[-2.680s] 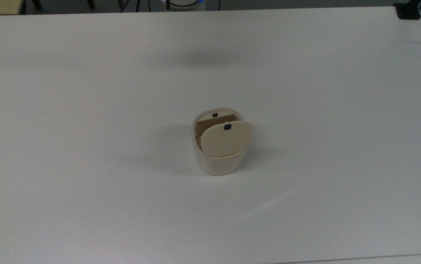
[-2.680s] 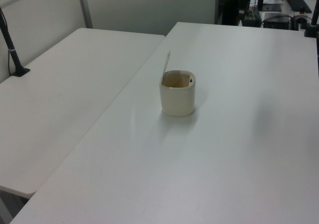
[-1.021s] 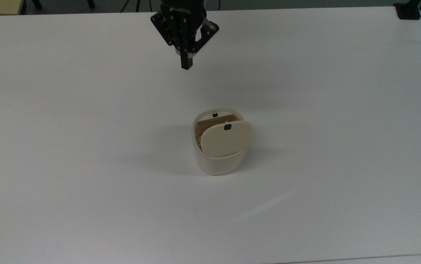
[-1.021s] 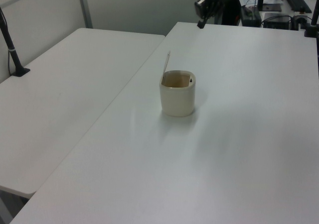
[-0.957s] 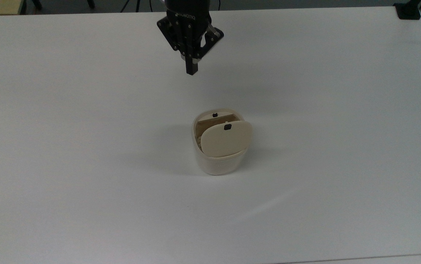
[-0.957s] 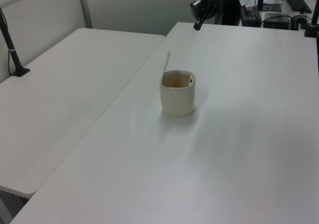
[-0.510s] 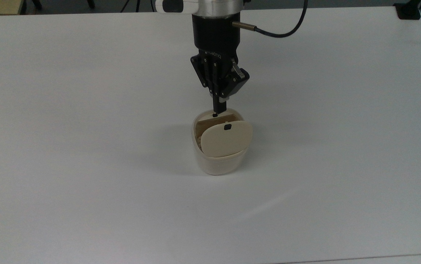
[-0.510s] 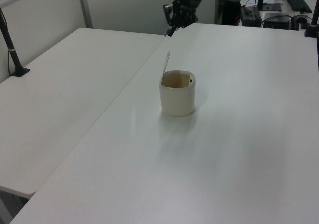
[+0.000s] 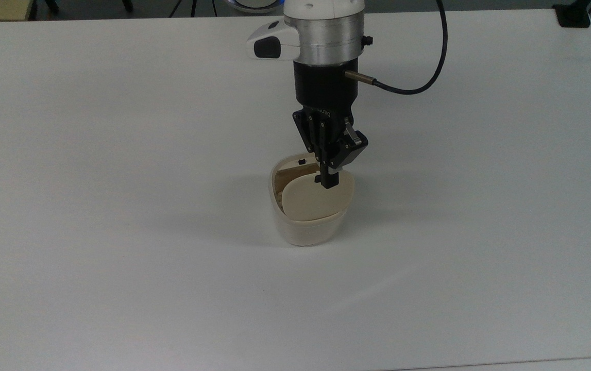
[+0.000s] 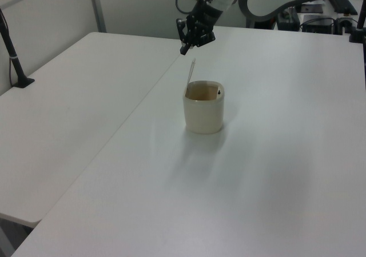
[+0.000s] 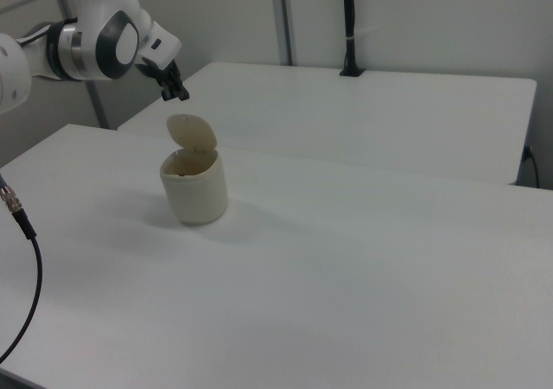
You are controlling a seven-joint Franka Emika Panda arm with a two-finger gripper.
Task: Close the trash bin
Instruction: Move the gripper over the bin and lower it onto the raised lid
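The cream-white trash bin (image 9: 305, 229) stands near the middle of the white table (image 9: 120, 206). Its beige lid (image 9: 309, 202) is raised on its hinge, almost upright, and the bin's mouth is uncovered; the left view shows the lid (image 10: 191, 74) edge-on above the bin (image 10: 203, 113). My gripper (image 9: 327, 181) is shut with nothing in it and points down. In the left view the gripper (image 10: 184, 51) hangs just above the lid's top edge, apart from it. The right view shows the gripper (image 11: 181, 93) over the lid (image 11: 192, 134) and the bin (image 11: 196, 188).
A black cable (image 9: 419, 88) loops off the wrist. A black clamp (image 9: 573, 15) sits on the table's corner at the top view's upper right. A second white table (image 10: 74, 120) adjoins at the left view's left, with a black pole (image 10: 12, 54) on it.
The arm came in from the table's far edge, at the top view's top, and travelled to just above the raised lid. The bin and its lid have not moved.
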